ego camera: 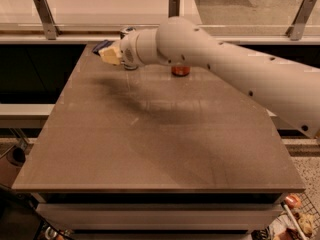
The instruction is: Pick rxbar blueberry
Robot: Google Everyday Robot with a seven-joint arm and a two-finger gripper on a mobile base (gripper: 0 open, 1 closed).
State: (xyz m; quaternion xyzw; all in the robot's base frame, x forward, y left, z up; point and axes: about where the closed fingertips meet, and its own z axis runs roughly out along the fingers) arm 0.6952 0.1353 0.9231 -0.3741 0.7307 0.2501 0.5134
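Camera view looks from the table's (pixel 150 149) near edge. We judge the main risk to be the rxbar blueberry (pixel 102 45) slipping out, since only one end seems pinched, or the forearm clipping the red can (pixel 180 72) beside it. The arm (pixel 225 64) reaches from the table's right side to its far left corner. There the gripper (pixel 108 53) holds its jaws clamped on the bar, apparently clear of the tabletop.
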